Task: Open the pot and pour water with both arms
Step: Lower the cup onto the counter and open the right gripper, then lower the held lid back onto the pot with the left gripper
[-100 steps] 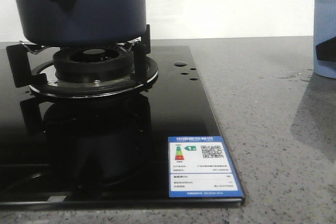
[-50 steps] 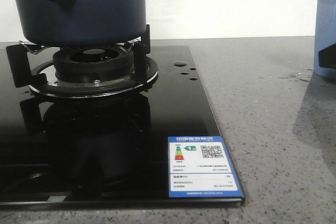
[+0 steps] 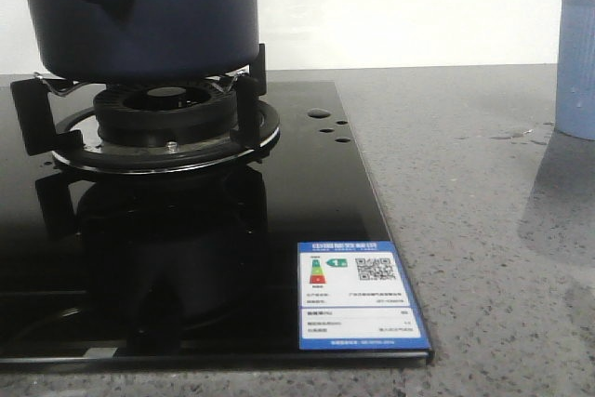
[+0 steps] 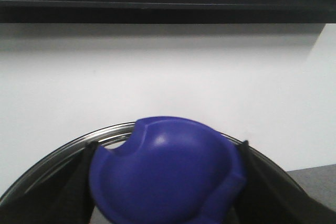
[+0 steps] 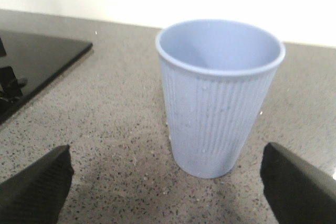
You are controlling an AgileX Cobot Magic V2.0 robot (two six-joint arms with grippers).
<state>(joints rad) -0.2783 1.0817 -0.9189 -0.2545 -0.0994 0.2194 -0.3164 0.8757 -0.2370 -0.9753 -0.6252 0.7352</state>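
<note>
The dark navy pot (image 3: pixel 139 11) sits on the gas burner (image 3: pixel 163 123) at the far left of the front view; its top is cut off. In the left wrist view my left gripper (image 4: pixel 167 153) is shut on the blue knob (image 4: pixel 168 177) of a glass lid with a metal rim (image 4: pixel 63 150), seen against the white wall. My right gripper (image 5: pixel 168 187) is open and low over the counter. Its black fingers (image 5: pixel 37 182) stand wide on either side, just short of the pale blue cup (image 5: pixel 218 98). Neither gripper shows in the front view.
The black glass hob (image 3: pixel 307 202) with a blue label (image 3: pixel 358 295) fills the front left. The cup (image 3: pixel 576 62) stands on the grey speckled counter (image 3: pixel 483 192) at the right edge, with water drops (image 3: pixel 516 134) beside it. A white wall runs behind.
The dark part of my right gripper that showed in front of the cup has slid out of the front view to the right. The pot and cup have not moved.
</note>
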